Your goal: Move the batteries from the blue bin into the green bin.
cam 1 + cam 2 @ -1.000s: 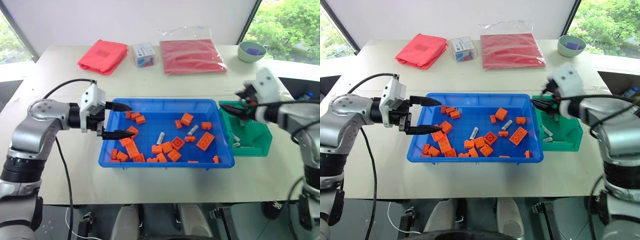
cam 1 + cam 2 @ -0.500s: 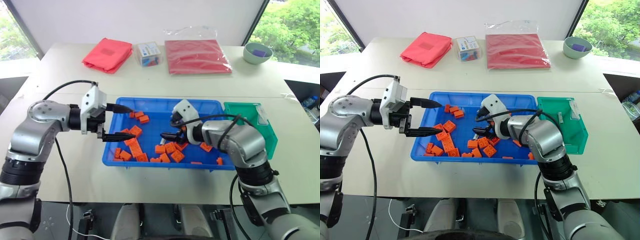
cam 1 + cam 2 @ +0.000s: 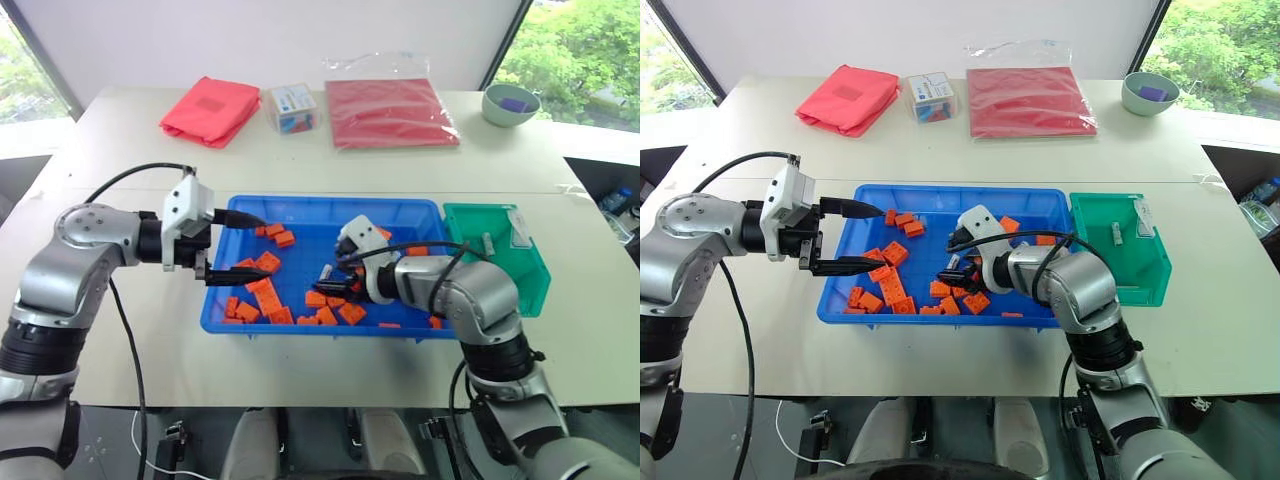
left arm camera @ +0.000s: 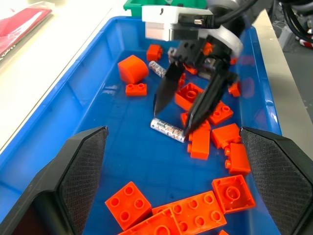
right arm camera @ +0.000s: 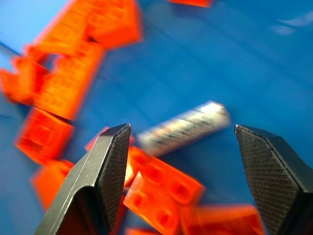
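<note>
The blue bin [image 3: 318, 211] sits mid-table, strewn with orange bricks [image 3: 268, 297]. One silver battery [image 4: 167, 130] lies on its floor, and a second battery [image 4: 157, 68] rests farther toward the green bin [image 3: 500, 285] on the right. My right gripper [image 3: 335, 279] is low inside the blue bin, open, its fingers straddling the first battery [image 5: 183, 128] without closing on it. My left gripper [image 3: 258, 246] hovers open at the blue bin's left rim, holding nothing. A small silver cylinder [image 3: 487, 242] lies in the green bin.
At the back of the table lie a red cloth [image 3: 208, 110], a small clear box [image 3: 290, 107] and a red bag [image 3: 390, 98]. A pale green bowl [image 3: 503, 103] stands at the far right corner. Bricks crowd the blue bin's front left.
My right arm swung left from over the green bin into the blue bin and sank over a battery, staying open. The left gripper kept still. The camera shifted slightly.
</note>
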`<state>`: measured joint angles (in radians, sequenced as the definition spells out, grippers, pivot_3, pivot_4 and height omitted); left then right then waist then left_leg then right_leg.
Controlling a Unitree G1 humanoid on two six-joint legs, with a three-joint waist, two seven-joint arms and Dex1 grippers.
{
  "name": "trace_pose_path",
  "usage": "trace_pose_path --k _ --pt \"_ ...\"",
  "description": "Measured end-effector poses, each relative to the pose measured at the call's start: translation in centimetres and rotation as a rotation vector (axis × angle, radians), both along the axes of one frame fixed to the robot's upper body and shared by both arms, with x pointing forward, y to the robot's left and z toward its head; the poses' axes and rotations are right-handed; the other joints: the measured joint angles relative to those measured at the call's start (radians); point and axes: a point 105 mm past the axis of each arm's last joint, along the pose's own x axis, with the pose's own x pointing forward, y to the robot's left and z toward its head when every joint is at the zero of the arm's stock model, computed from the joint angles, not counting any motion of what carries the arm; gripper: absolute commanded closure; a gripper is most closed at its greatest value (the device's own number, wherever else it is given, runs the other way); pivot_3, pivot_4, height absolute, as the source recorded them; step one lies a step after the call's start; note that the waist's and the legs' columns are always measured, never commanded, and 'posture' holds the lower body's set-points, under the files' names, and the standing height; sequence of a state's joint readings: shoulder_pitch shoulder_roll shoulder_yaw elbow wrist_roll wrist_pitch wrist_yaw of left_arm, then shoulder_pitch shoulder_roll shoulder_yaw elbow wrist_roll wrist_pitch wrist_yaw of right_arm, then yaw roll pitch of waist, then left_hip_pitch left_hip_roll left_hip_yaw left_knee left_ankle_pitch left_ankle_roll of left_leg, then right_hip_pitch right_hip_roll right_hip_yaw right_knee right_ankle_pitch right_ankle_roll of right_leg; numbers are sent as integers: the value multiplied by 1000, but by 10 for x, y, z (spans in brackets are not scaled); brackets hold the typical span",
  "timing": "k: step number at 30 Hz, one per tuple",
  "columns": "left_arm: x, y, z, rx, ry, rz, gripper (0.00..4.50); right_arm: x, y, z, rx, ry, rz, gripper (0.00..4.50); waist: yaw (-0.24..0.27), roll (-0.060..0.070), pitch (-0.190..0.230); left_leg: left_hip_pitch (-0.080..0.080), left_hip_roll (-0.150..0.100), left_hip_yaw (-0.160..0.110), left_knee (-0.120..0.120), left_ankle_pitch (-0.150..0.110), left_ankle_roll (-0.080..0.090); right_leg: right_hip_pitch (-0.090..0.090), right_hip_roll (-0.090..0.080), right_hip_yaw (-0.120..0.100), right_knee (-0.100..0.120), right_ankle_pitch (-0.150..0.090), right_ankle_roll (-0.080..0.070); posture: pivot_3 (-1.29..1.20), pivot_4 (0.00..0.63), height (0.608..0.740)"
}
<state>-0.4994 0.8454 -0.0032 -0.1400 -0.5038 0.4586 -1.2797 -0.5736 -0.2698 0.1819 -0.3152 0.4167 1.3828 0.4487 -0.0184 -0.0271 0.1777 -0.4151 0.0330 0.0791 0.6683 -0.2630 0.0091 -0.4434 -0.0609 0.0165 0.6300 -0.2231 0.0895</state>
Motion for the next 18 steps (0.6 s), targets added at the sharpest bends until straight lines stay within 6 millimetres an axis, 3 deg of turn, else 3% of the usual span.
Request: trace_pose_path --k 11,18 --pt "0 0 0 0 -4 -2 0 6 -5 -8 -31 -49 -11 1041 0 -1 0 3 0 0 0 0 0 3 0 0 0 -1 -2 0 150 736" --pt "1 0 2 0 -12 -3 0 10 14 -9 4 -48 15 1041 -3 -1 -1 6 0 0 -1 0 0 5 0 0 0 -1 -2 0 150 736"
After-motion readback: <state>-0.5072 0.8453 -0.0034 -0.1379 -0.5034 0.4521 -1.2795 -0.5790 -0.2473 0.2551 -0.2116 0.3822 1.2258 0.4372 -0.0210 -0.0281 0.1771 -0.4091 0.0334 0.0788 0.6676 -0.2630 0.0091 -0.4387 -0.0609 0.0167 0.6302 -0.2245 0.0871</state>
